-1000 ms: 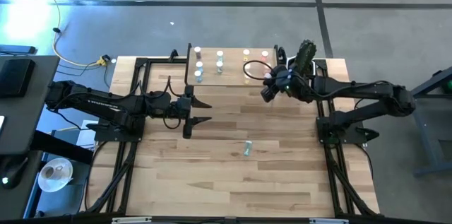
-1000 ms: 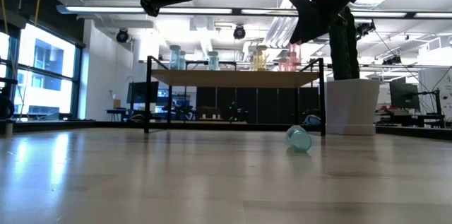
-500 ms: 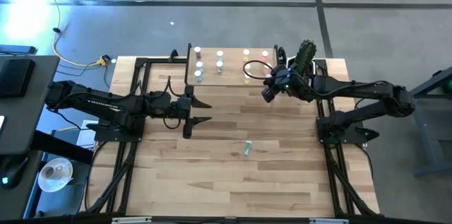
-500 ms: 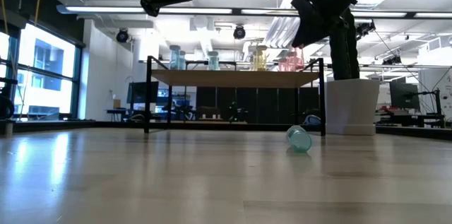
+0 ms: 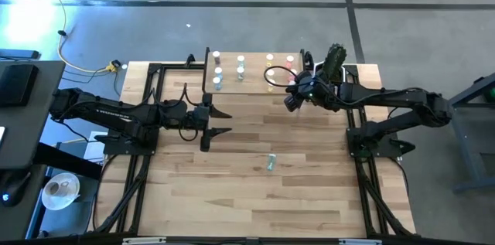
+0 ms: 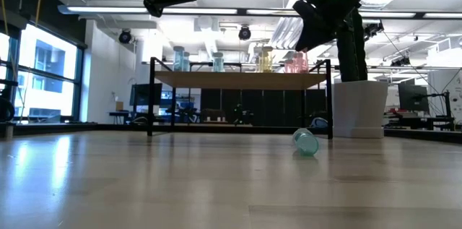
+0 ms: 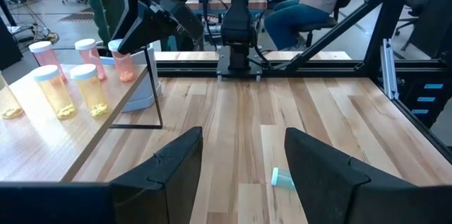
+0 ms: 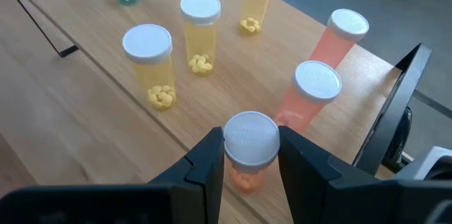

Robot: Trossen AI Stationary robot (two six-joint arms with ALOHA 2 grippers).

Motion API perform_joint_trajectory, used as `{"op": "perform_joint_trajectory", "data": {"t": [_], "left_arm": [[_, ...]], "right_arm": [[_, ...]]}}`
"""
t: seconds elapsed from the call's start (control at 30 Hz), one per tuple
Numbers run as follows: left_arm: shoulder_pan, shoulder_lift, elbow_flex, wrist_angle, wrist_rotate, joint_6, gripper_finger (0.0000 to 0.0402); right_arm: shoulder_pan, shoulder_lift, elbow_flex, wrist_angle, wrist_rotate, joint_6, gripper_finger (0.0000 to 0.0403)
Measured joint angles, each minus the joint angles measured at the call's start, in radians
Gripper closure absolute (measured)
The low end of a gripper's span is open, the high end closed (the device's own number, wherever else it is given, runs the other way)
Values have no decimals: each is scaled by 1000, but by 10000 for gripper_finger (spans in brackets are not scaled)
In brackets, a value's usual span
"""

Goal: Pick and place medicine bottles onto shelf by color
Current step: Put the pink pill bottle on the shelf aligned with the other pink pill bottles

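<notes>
Waiting mid-table, your left gripper hangs with fingers spread, empty | green bottle lies on its side on the table | right gripper, clamped on a pink bottle, has edged slightly downward over the shelf near two pink bottles; release looks imminent | no readable labels.

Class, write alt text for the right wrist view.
The right gripper holds a white-capped pink pill bottle above the light-wood shelf. Two pink bottles and three yellow bottles stand upright on it.
</notes>
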Motion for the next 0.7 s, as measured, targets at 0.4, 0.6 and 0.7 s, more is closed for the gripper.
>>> {"op": "perform_joint_trajectory", "data": {"t": [0.4, 0.6, 0.7], "left_arm": [[0, 0, 0, -1, 0, 0, 209], [0, 0, 0, -1, 0, 0, 211], [0, 0, 0, -1, 0, 0, 210]], "right_arm": [[0, 6, -6, -31, -14, 0, 258], [0, 3, -4, -23, -10, 0, 230], [0, 3, -4, -23, -10, 0, 224]]}}
